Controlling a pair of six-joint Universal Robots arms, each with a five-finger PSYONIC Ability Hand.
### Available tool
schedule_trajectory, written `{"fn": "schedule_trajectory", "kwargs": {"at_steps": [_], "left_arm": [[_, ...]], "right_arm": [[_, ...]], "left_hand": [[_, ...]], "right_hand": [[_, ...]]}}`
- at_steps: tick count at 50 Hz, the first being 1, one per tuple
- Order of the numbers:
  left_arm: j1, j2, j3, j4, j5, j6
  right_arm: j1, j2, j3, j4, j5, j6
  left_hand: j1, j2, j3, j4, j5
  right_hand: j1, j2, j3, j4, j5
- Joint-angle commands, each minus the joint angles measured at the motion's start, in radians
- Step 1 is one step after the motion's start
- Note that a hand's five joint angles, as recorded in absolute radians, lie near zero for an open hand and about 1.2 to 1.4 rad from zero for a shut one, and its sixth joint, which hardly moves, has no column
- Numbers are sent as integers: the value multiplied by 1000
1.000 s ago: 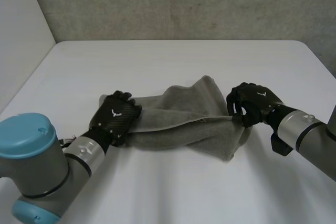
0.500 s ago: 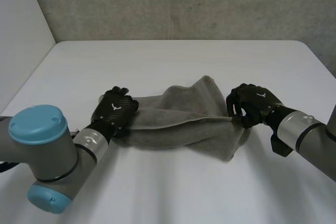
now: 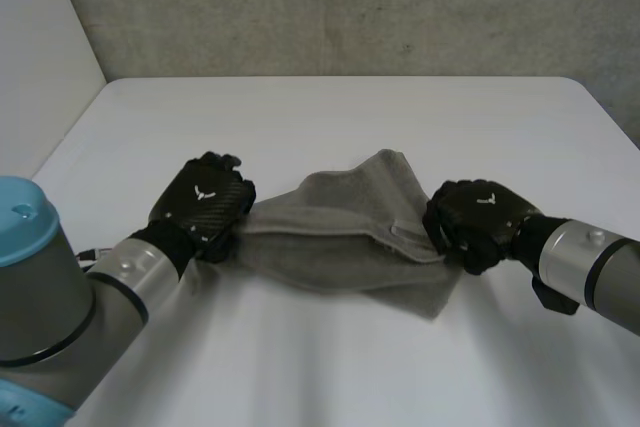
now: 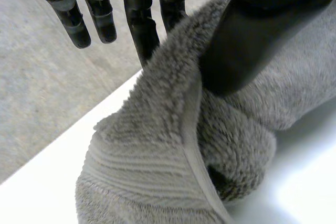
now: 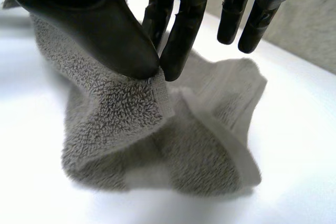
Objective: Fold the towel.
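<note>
Towel (image 3: 345, 237), grey and rumpled, lies in a loose heap near the middle of the white surface (image 3: 330, 117), stretched between the two arms. At the towel's left end the left robot hand (image 3: 205, 205) grasps the cloth. Its wrist view has the thumb pressing on a raised fold of the edge while one straight finger goes behind that fold, so the towel is pinched between them. At the towel's right end the right robot hand (image 3: 470, 222) grasps a hemmed corner, clamped between the thumb and a fingertip and held a little above the rest of the cloth. Its other fingers stand straight above the towel, apart from it.
</note>
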Motion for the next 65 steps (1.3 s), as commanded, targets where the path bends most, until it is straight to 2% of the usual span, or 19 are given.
{"fn": "schedule_trajectory", "kwargs": {"at_steps": [1, 12, 22, 29, 33, 36, 38, 39, 40, 41, 43, 44, 46, 47, 49, 54, 59, 63, 65], "left_arm": [[34, 6, -11, -61, 52, -3], [39, -134, 3, -49, 45, 10], [38, -159, 4, -30, 40, 10], [47, -143, 16, -32, 39, 10], [62, -131, 44, -32, 37, 10], [68, -125, 104, -32, 37, 6], [67, -139, 154, -32, 40, 5], [65, -154, 218, -30, 40, 3], [65, -190, 302, -24, 36, 5], [65, -191, 303, -24, 35, 5], [59, -266, 521, -35, 26, 2], [59, -266, 523, -35, 26, 2], [48, -268, 720, -59, -21, -6], [48, -268, 720, -59, -21, -6], [41, -238, 797, -64, -38, -15], [36, -45, 840, -3, -43, -134], [39, 10, 759, 39, -38, -191], [48, 50, 542, 50, -11, -198], [64, 52, 464, 50, 11, -194]], "right_arm": [[0, -8, 18, 30, 0, -68], [0, 4, 30, 15, -13, -67], [-1, 9, 48, -1, -14, -64], [0, 19, 38, -1, -14, -65], [3, 21, 15, 1, -14, -70], [16, 42, -48, -4, -16, -73], [41, 102, -172, -20, -13, -67], [42, 102, -173, -21, -13, -67], [63, 140, -268, -27, -10, -67], [63, 141, -269, -27, -10, -67], [100, 195, -509, -43, 21, -61], [100, 196, -510, -44, 21, -61], [123, 196, -742, -98, 90, -21], [123, 196, -743, -99, 90, -21], [123, 129, -843, -242, 160, 98], [115, 30, -791, -401, 165, 270], [111, -31, -630, -401, 122, 275], [109, -80, -489, -409, 85, 257], [109, -94, -366, -398, 37, 235]], "left_hand": [[-209, -204, -58, -66, -223], [-204, -198, -58, -66, -217], [-180, -175, -58, -66, -194], [227, 232, -58, -66, 213], [328, 333, -58, -66, 314], [363, 368, -58, -66, 349], [363, 368, -58, -66, 349], [363, 368, -58, -66, 349], [363, 368, -58, -66, 349], [363, 368, -58, -66, 349], [363, 368, -58, -66, 349], [363, 368, -58, -66, 349], [363, 368, -58, -66, 349], [363, 368, -58, -66, 349], [363, 368, -58, -66, 349], [363, 368, -58, -66, 349], [363, 368, -58, -66, 349], [363, 368, -58, -66, 349], [363, 368, -58, -66, 349]], "right_hand": [[73, 96, -53, -76, 55], [73, 96, -53, -76, 55], [73, 96, -53, -76, 55], [73, 96, -53, -76, 55], [73, 96, -53, -76, 55], [73, 96, -53, -76, 55], [73, 96, -53, -76, 55], [73, 96, -53, -76, 55], [73, 96, -53, -76, 55], [73, 96, -53, -76, 55], [73, 96, -53, -76, 55], [73, 96, -53, -76, 55], [73, 96, -53, -76, 55], [73, 96, -53, -76, 55], [73, 96, -53, -76, 55], [73, 96, -53, -76, 55], [73, 96, -53, -76, 55], [73, 96, -53, -76, 55], [73, 96, -53, -76, 55]]}}
